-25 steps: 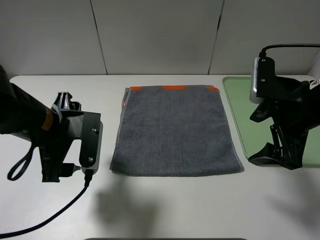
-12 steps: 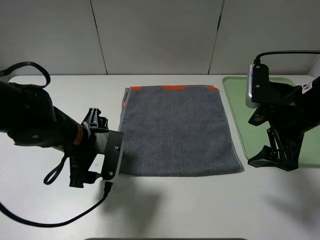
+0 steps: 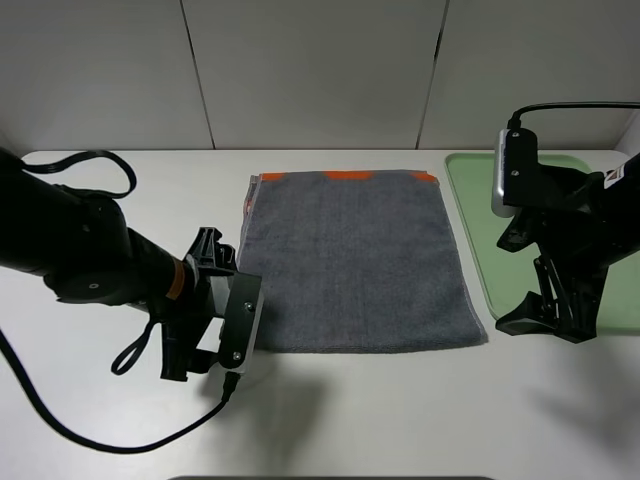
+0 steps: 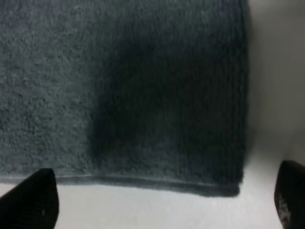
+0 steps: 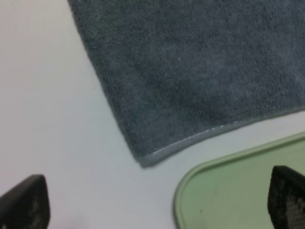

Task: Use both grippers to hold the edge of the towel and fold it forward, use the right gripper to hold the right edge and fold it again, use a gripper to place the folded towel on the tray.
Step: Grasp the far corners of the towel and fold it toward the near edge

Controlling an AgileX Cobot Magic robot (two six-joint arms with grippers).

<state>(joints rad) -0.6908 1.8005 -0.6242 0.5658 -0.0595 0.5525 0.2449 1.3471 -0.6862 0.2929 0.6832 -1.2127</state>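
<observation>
A smooth white desk (image 3: pixel 350 420) carries a dark grey terry towel (image 3: pixel 350 260), a nubbly rectangle with a thin pale hem. It lies flat at the desk's middle, with a sliver of orange along its far edge. Just to its right, not touching, sits a flat pale green plastic tray (image 3: pixel 476 215) with rounded corners and a low rim. My left jaws are spread wide over the towel's near left corner, and my right jaws are spread wide by its near right corner; both are empty.
</observation>
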